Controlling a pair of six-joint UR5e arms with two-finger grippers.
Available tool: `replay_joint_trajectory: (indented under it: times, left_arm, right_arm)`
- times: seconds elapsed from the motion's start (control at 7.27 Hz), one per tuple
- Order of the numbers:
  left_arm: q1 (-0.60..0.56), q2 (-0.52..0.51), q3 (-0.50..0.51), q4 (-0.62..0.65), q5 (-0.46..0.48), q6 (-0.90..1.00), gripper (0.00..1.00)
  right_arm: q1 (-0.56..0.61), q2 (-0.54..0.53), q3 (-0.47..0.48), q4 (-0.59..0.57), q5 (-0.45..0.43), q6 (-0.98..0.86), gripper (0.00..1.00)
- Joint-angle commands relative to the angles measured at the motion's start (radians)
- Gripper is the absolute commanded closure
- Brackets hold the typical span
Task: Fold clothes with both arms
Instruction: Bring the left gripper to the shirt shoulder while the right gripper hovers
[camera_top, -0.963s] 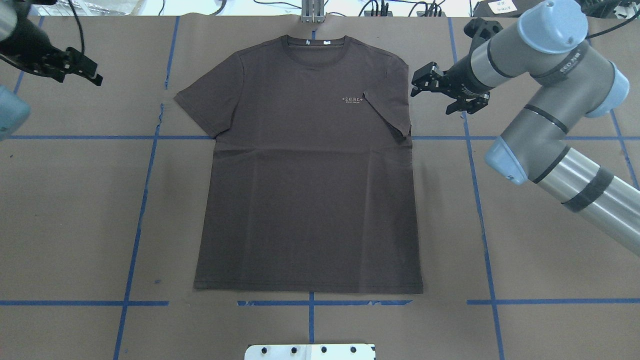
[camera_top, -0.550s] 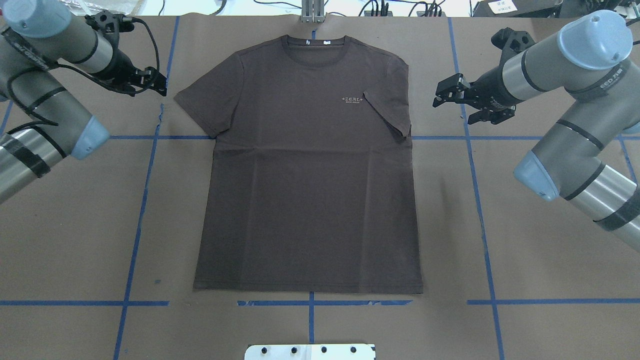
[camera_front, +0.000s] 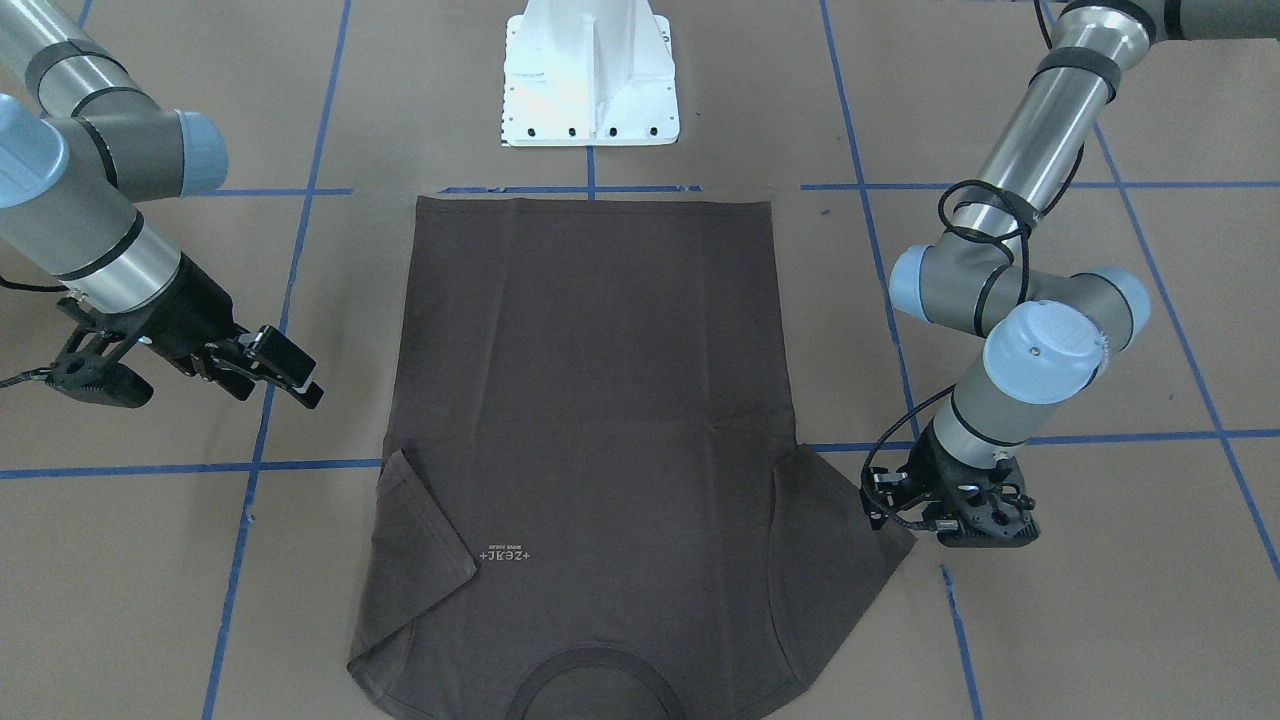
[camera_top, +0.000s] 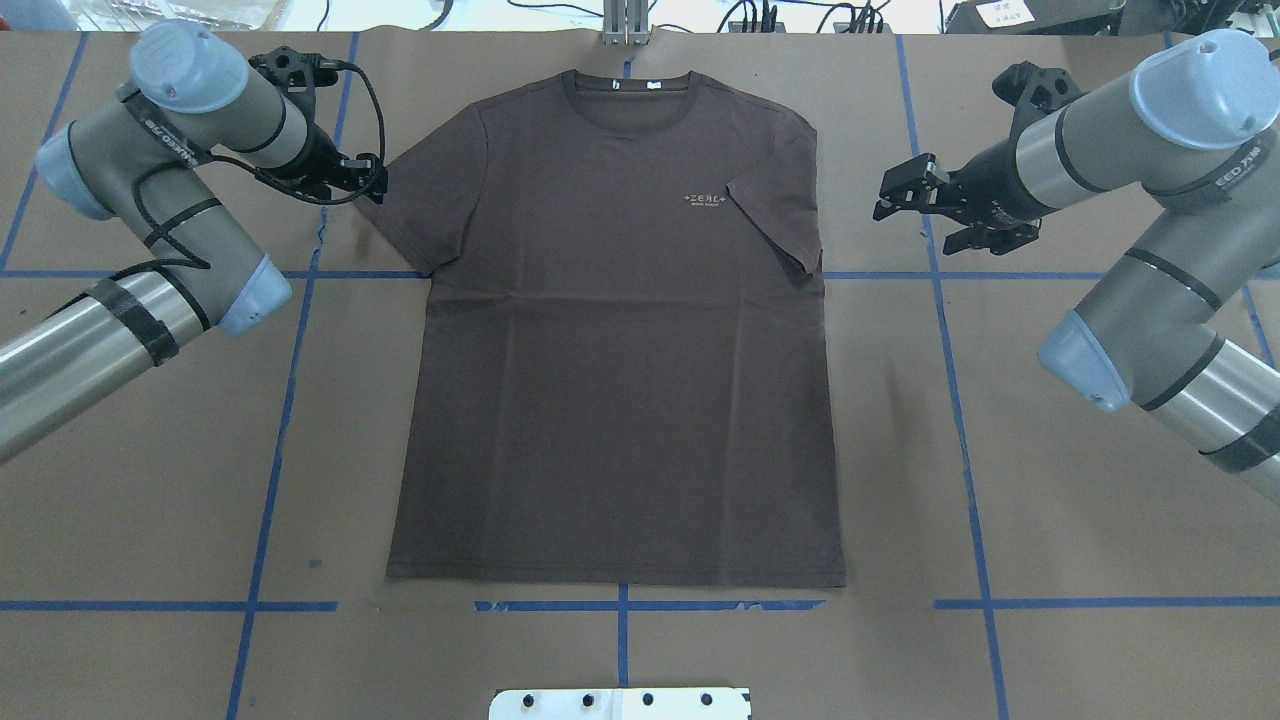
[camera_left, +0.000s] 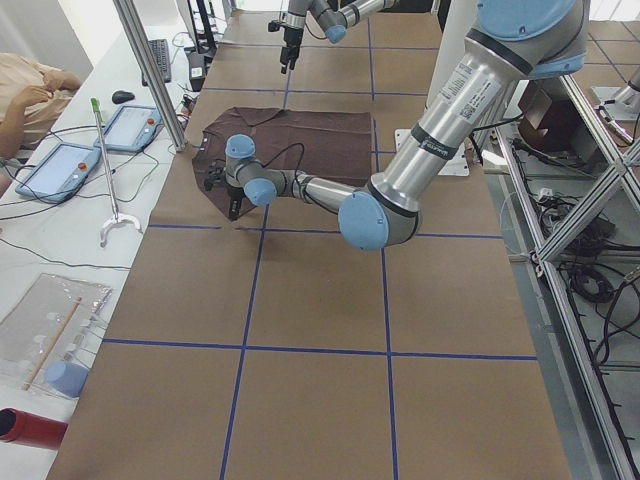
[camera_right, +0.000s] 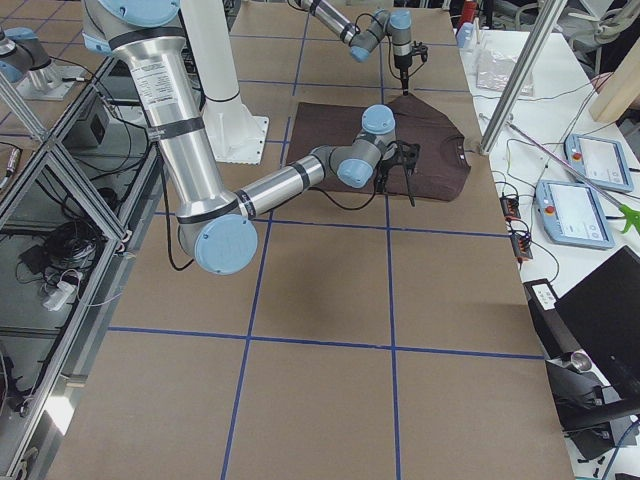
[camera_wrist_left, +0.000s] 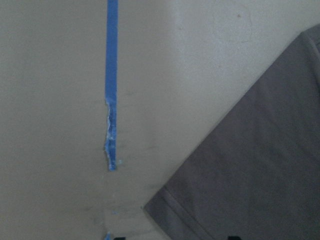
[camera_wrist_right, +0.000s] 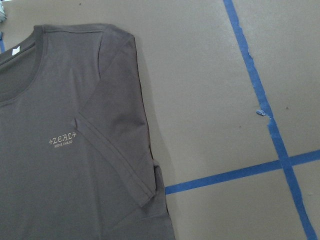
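From your end of the table you see the big left arm (camera_left: 440, 120) come down from the top right. It bends at a blue elbow and reaches across the brown table (camera_left: 320, 390) to the dark T-shirt (camera_left: 320, 140). The left gripper (camera_left: 231, 205) points down at the near corner of the shirt. You cannot tell from here if its fingers are apart. Far off, the small right arm (camera_left: 330, 12) holds the right gripper (camera_left: 289, 58) pointing down beyond the shirt. Blue tape lines (camera_left: 250, 290) cross the table. On the white bench (camera_left: 60, 240) beside it lie two tablets (camera_left: 130, 127), a keyboard (camera_left: 160, 60) and a stick (camera_left: 105, 165) with a green tip. A person (camera_left: 30, 85) is at the edge.
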Motion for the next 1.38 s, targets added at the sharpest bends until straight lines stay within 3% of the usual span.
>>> replay_joint_trajectory:
  times: [0.0,0.83,0.96,1.1,1.24]
  left_arm:
    - [0.005,-0.008,0.021,-0.001,0.017,0.002,0.43]
    - [0.005,-0.028,0.072,-0.021,0.038,0.002,0.52]
    - [0.005,-0.034,0.075,-0.021,0.038,0.0,0.69]
    - [0.005,-0.036,0.075,-0.021,0.037,0.0,1.0]
    - [0.005,-0.051,0.075,-0.019,0.035,0.0,1.0]
  right_arm:
    - [-0.001,-0.004,-0.002,0.0,0.0,-0.001,0.0]
    - [-0.001,-0.021,-0.005,0.0,0.0,-0.015,0.0]
    - [-0.001,-0.021,-0.005,0.0,0.001,-0.015,0.0]
    - [-0.001,-0.023,-0.005,0.0,0.001,-0.015,0.0]
    - [-0.001,-0.023,-0.002,0.0,0.001,-0.015,0.0]
